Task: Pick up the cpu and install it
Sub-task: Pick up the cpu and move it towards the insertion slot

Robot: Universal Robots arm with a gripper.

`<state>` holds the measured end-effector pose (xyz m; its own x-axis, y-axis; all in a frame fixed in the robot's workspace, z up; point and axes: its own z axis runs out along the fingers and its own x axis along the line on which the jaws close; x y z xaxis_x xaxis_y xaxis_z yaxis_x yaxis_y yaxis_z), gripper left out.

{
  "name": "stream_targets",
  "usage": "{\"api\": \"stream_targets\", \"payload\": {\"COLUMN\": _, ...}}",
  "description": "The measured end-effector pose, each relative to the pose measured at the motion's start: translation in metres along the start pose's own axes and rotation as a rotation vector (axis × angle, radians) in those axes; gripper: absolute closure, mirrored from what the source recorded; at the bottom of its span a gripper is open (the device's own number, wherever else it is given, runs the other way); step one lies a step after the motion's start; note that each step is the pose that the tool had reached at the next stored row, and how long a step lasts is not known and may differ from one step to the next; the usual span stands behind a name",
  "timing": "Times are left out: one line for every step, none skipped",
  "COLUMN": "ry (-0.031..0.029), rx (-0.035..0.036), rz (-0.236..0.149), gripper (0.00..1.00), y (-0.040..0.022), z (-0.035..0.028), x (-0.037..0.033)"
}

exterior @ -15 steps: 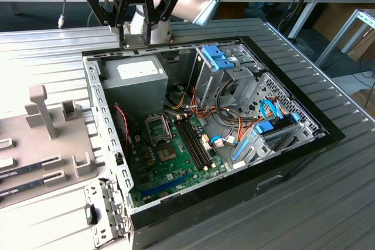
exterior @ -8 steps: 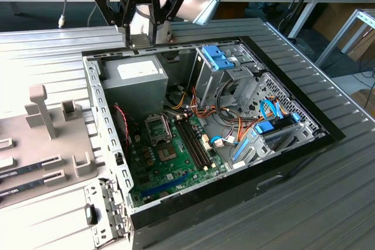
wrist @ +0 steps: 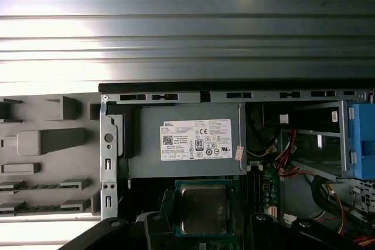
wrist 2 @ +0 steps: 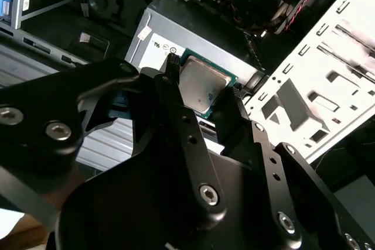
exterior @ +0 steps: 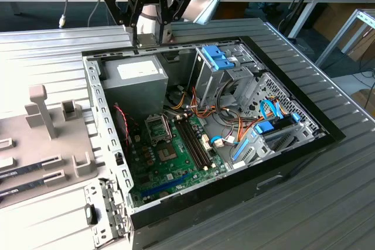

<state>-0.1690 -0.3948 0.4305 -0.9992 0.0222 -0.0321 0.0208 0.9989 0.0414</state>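
Silvery cpu [wrist: 204, 209] sits clamped edge-to-edge in the claw [exterior: 150, 38], lid level, likely so it can seat flat. It hangs right above the PSU [exterior: 132, 80], and the socket [exterior: 157, 128] waits just past that PSU.

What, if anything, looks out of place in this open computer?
Only the cpu: it is clamped in the gripper above the power supply, while the socket looks empty. Nothing appears spilled or damaged.
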Motion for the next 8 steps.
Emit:
{"api": "stream_targets", "payload": {"ry": 0.0000, "rx": 0.0000, "rz": 0.000, "gripper": 0.53, "y": 0.0000, "z": 0.0001, "x": -0.0011}}
{"api": "stream_targets", "payload": {"ry": 0.0000, "rx": 0.0000, "rz": 0.000, "gripper": 0.53, "y": 0.0000, "z": 0.0001, "x": -0.0020}}
{"api": "stream_targets", "payload": {"ry": 0.0000, "rx": -0.0001, "rz": 0.000, "gripper": 0.53, "y": 0.0001, "z": 0.0002, "x": -0.0031}}
{"api": "stream_targets", "payload": {"ry": -0.0001, "rx": 0.0000, "rz": 0.000, "gripper": 0.53, "y": 0.0001, "z": 0.0003, "x": -0.0041}}
{"api": "stream_targets", "payload": {"ry": 0.0000, "rx": 0.0000, "rz": 0.000, "gripper": 0.53, "y": 0.0001, "z": 0.0003, "x": -0.0056}}
{"api": "stream_targets", "payload": {"ry": 0.0000, "rx": 0.0000, "rz": 0.000, "gripper": 0.53, "y": 0.0001, "z": 0.0005, "x": -0.0076}}
{"api": "stream_targets", "payload": {"ry": -0.0001, "rx": -0.0001, "rz": 0.000, "gripper": 0.53, "y": 0.0002, "z": 0.0006, "x": -0.0096}}
{"api": "stream_targets", "payload": {"ry": 0.0000, "rx": 0.0000, "rz": 0.000, "gripper": 0.53, "y": 0.0002, "z": 0.0007, "x": -0.0121}}
